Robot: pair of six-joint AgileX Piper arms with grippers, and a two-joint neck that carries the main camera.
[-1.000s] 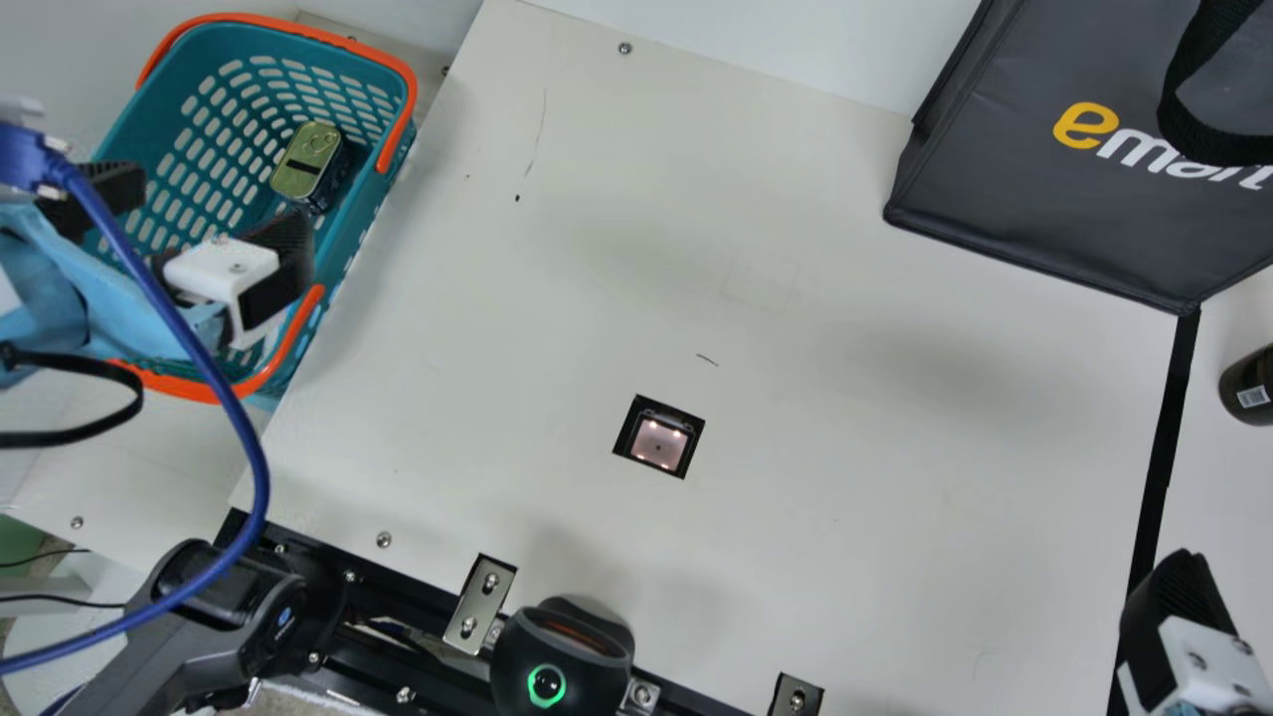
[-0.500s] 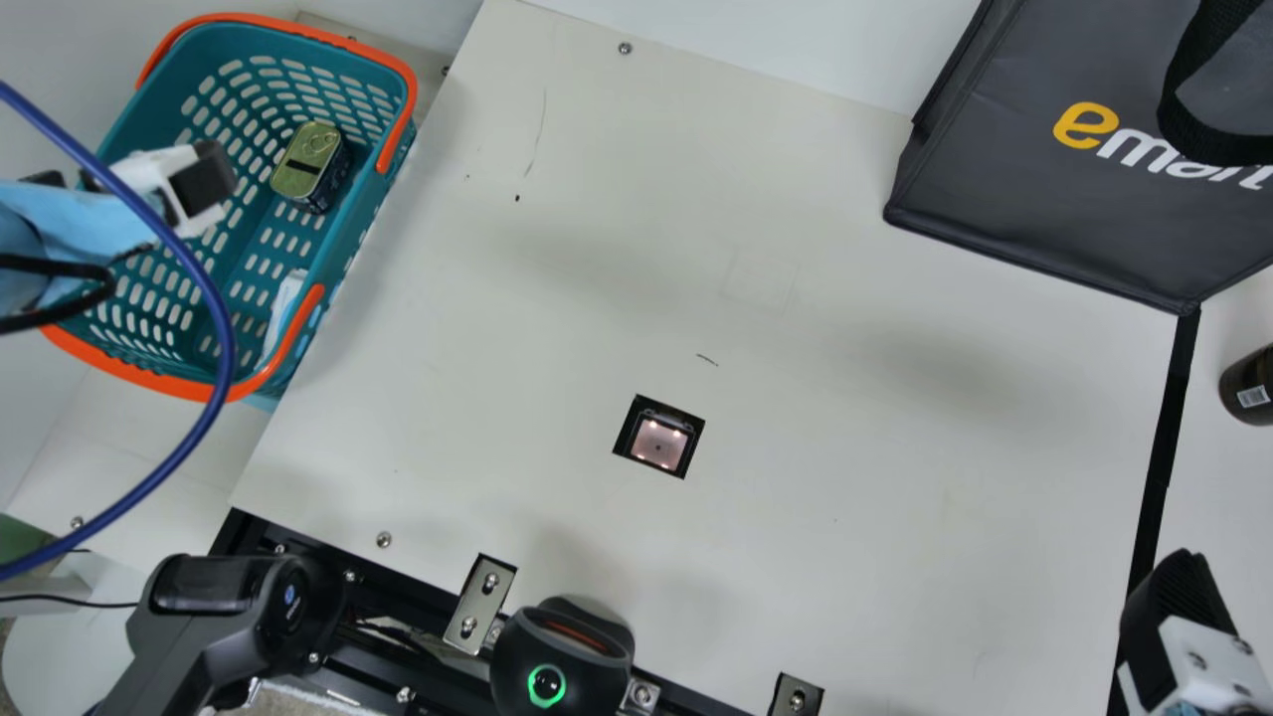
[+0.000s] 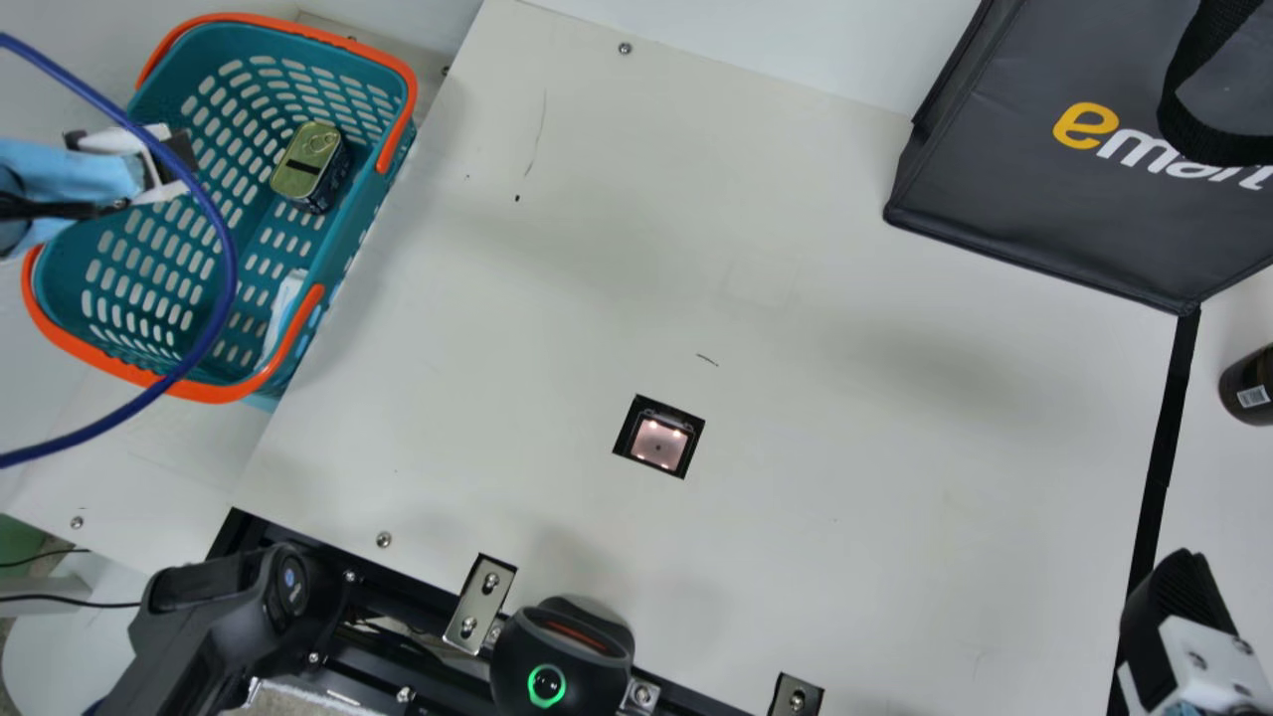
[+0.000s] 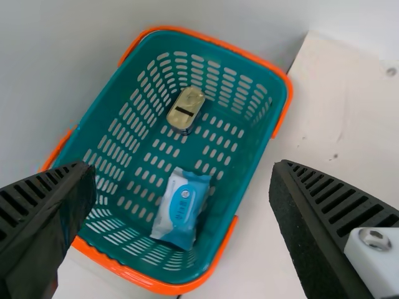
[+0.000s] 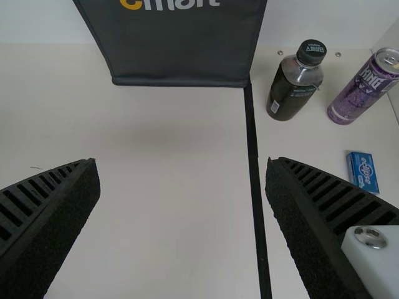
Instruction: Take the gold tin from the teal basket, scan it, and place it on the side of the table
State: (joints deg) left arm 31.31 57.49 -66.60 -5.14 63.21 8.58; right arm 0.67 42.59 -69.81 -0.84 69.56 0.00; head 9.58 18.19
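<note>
I'm at the picking step: my left pincer [image 4: 182, 168] hangs wide open and empty above the outer edge of the teal basket [image 4: 249, 142]. The gold tin [image 4: 186, 107] sits inside, toward the basket's far edge, apart from the wipes packet [image 4: 182, 204]. Next I need to centre over the tin, square up to its sides, and go deep without catching the rim.

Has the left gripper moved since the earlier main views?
Yes. In the main view, the left gripper has shifted up and left against the teal basket, away from the basket's lower orange handle.
</note>
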